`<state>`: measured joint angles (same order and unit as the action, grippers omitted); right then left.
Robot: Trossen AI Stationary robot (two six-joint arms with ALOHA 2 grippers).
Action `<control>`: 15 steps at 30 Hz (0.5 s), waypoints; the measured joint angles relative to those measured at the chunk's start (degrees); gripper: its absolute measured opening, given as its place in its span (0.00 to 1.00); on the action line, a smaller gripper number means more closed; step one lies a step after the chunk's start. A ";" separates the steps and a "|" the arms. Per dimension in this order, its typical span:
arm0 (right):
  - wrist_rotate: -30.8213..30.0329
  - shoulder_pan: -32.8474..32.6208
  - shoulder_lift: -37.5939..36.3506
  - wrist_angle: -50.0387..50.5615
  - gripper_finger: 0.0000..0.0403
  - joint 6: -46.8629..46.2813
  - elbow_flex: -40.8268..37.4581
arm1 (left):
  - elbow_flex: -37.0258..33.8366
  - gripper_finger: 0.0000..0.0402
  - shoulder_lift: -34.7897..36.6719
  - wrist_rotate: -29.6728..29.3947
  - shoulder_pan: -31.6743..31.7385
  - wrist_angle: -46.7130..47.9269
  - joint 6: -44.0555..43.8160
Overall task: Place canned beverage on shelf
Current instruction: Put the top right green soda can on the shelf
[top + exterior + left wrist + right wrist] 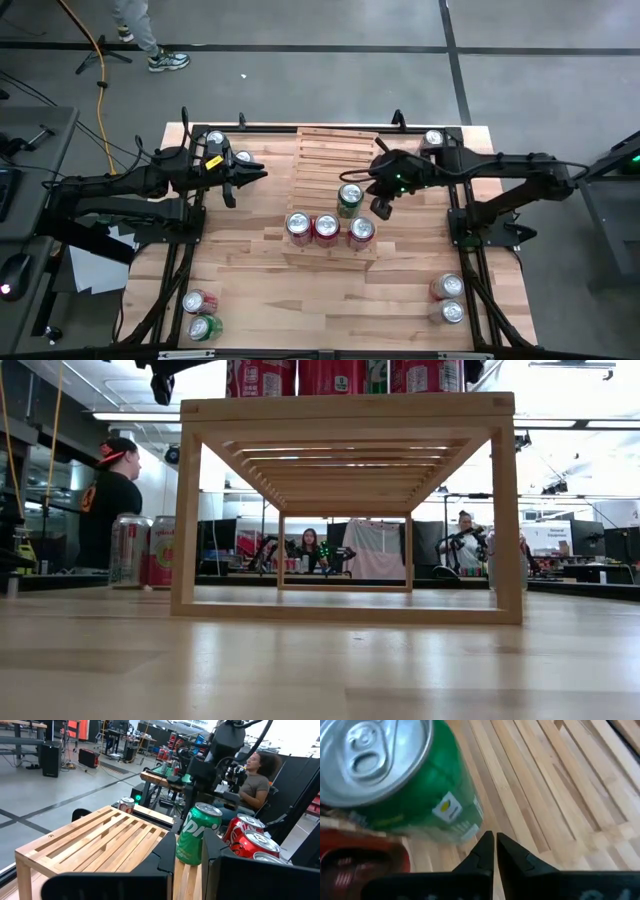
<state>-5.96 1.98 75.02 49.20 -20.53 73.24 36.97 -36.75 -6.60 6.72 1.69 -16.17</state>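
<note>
Shelf (325, 160): pale slatted wood.
Green can (349, 199): glossy cylinder, upright on shelf.
Right gripper (380, 208): pinched closed, beside shelf's can.
Left gripper (240, 178): closed, off shelf.

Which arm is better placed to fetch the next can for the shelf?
Judging loosely, left: its gripper is shut beside the shelf, while the right gripper, jaws also shut, sits beside the green can.
</note>
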 joint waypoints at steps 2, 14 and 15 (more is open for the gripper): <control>0.33 -0.01 0.00 -2.50 0.00 -0.04 -0.91 | 0.00 0.01 0.00 0.00 0.00 -0.02 0.25; 3.66 0.02 0.93 -7.54 0.00 -1.55 -1.01 | 0.00 0.01 0.00 -0.02 0.00 -0.04 0.27; 4.36 0.02 1.14 -7.99 0.00 -1.55 -1.01 | 0.00 0.01 -0.02 -0.02 0.00 -0.04 0.29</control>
<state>-1.59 2.00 76.17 41.22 -22.09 72.23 36.97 -36.77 -6.61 6.72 1.65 -15.88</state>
